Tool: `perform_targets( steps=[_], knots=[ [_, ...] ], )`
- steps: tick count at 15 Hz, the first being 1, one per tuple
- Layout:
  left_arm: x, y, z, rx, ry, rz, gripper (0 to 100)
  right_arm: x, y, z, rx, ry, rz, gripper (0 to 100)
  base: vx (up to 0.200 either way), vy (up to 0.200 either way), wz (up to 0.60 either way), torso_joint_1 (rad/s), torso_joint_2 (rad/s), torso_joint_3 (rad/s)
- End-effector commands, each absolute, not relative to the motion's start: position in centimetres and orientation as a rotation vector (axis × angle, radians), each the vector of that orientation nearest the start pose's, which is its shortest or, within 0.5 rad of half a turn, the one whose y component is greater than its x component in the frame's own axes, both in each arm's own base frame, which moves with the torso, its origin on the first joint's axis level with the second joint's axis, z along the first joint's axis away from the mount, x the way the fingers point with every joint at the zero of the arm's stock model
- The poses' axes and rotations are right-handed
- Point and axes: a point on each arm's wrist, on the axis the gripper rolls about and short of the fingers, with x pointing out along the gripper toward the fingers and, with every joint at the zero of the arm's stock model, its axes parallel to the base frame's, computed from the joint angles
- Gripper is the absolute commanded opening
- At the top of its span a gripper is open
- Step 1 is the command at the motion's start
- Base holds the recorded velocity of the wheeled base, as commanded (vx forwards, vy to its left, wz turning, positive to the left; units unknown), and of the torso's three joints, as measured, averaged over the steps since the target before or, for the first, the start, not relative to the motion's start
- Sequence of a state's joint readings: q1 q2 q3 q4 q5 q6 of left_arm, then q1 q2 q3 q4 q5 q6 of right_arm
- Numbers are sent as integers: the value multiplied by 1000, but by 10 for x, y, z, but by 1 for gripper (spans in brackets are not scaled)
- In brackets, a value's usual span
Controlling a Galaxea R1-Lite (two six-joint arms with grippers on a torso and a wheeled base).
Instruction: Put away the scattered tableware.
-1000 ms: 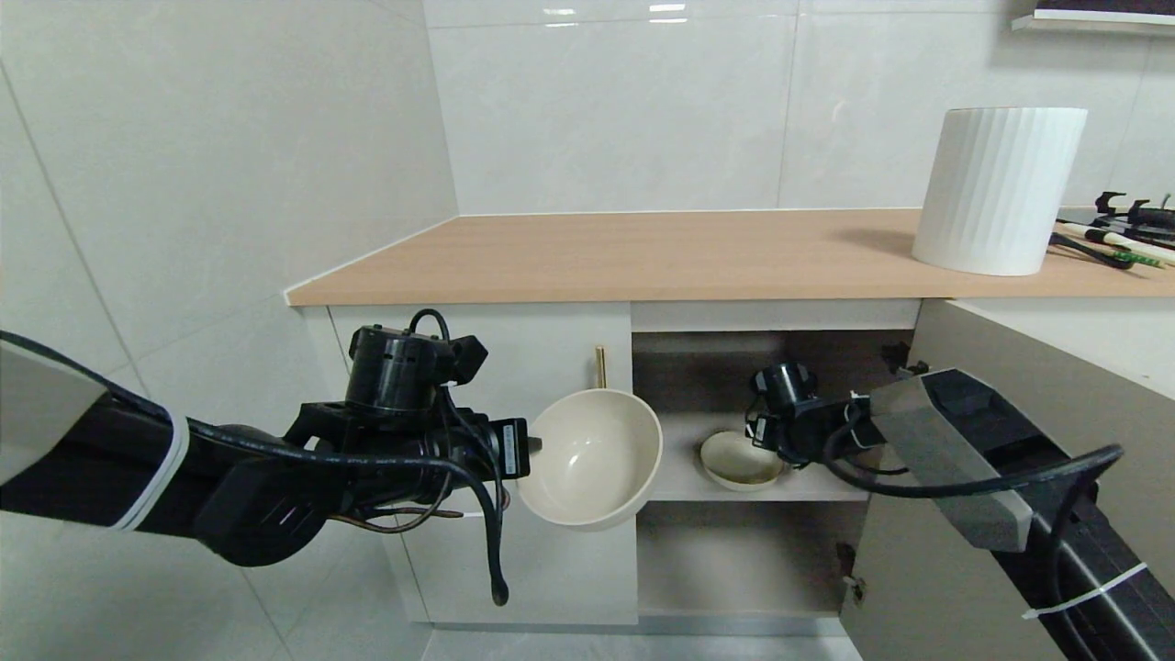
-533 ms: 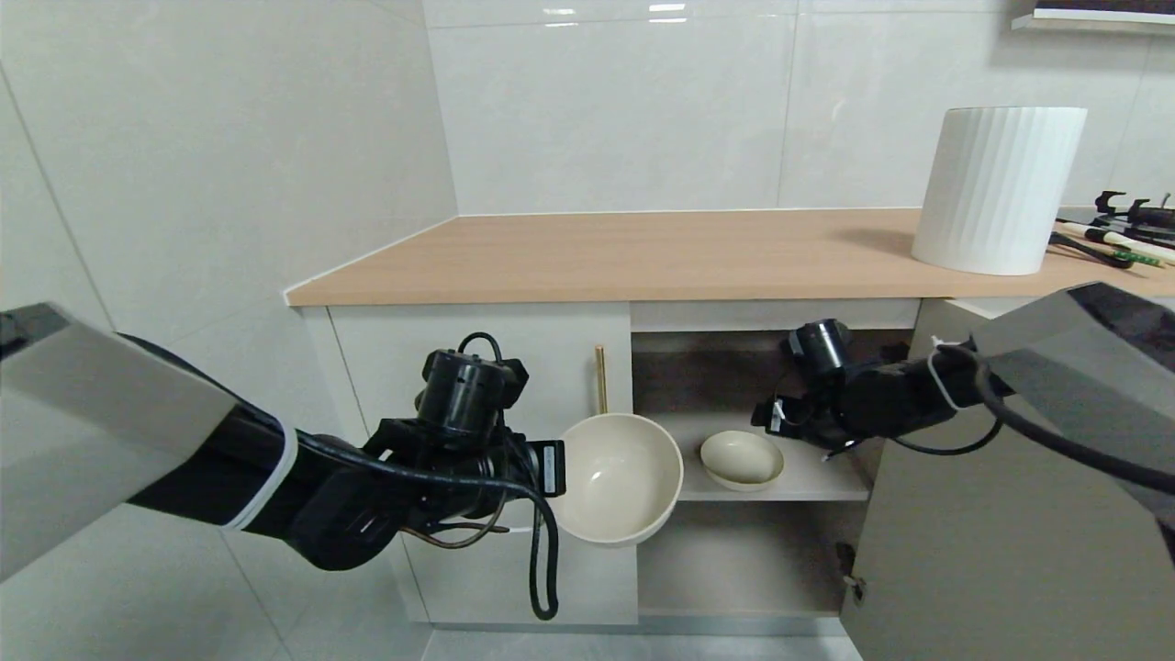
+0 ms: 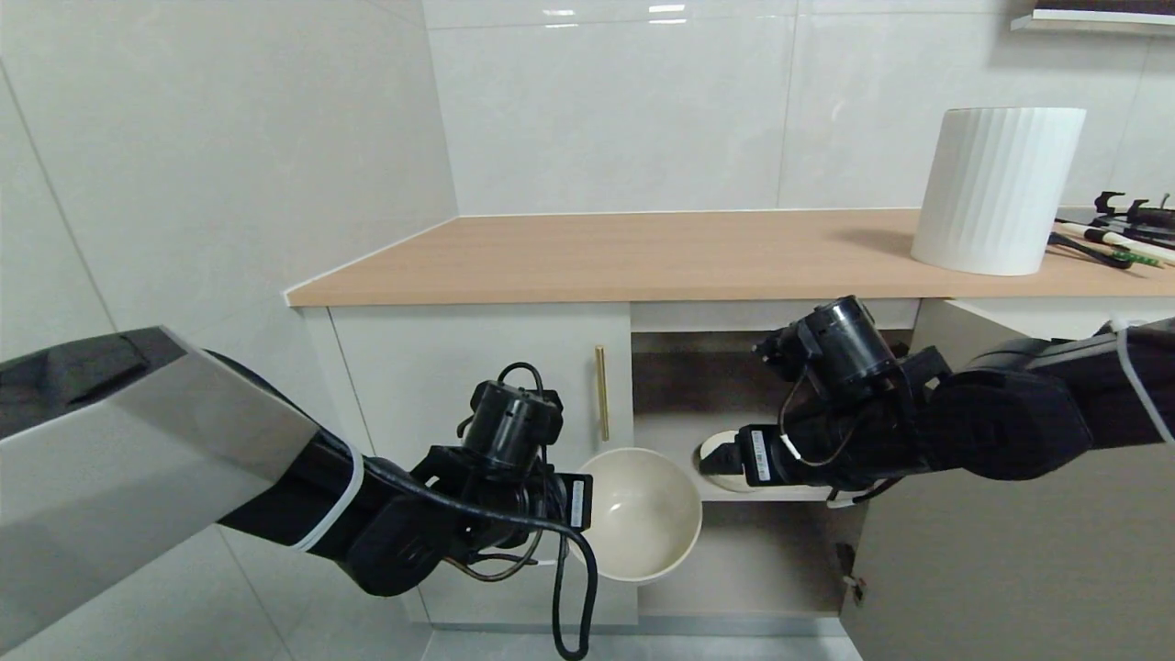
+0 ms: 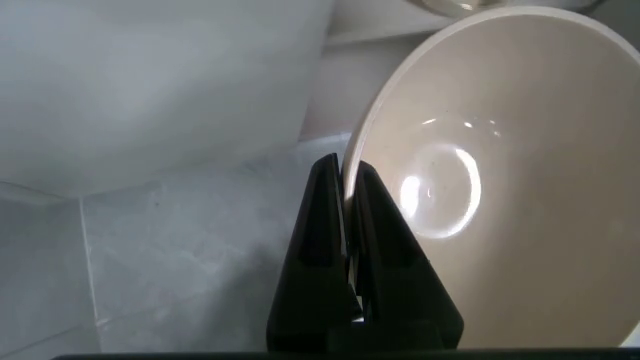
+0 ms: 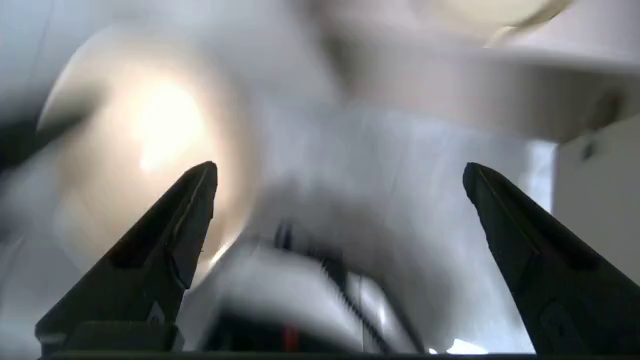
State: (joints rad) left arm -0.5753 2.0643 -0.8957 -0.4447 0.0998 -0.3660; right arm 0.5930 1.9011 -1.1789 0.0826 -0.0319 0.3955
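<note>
The cabinet [image 3: 477,367] under the counter [image 3: 643,257] is seen with its left door shut and its right door [image 3: 964,569] swung wide. The shelf [image 3: 675,459] is thereby exposed, presumably so that tableware can be stowed inside. A ribbed white canister [image 3: 999,188] is stood on the counter at the far right. It is well apart from the opening and is not involved in the present step.

The bowl [image 3: 643,514] is held in the air in front of the cabinet, overlapping the left edge of the opening and below shelf level. It is tilted, so that its hollow is turned up and outward. Its near-left rim is pinched by the left gripper [image 3: 574,503], and in the left wrist view the fingers [image 4: 330,215] are seen clamped on either side of the thin wall of the bowl [image 4: 500,180]. A rim pinch is judged to have been chosen because the body is too wide to be spanned.

A small dish [image 3: 721,439] is already set on the shelf, at its near edge. The right gripper [image 3: 711,462] is placed just in front of it, and its fingers [image 5: 170,235] are spread wide with nothing between them. Contact with the dish cannot be ruled out, since the right wrist view is blurred.

Some utensils [image 3: 1124,234] are left on the counter beyond the canister.
</note>
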Motion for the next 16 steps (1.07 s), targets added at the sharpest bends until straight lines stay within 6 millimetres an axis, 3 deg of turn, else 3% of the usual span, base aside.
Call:
perform_targets(
  steps=[1,7,14,15,16],
  knots=[
    [298,-194,64,-97,760,-321,0,272,200,163,92,849,418,100,0,0,0,0,0,0],
    [287,-201,73,-90,745,-355,0,282,222,118,20,953,407,100,0,0,0,0,0,0],
    [280,-207,74,-80,747,-378,0,289,226,109,11,940,374,100,0,0,0,0,0,0],
    [280,-207,73,-79,749,-378,0,289,226,109,12,938,371,0,0,0,0,0,0,0],
    [280,-207,73,-79,749,-378,0,289,226,109,10,938,369,0,0,0,0,0,0,0]
  ],
)
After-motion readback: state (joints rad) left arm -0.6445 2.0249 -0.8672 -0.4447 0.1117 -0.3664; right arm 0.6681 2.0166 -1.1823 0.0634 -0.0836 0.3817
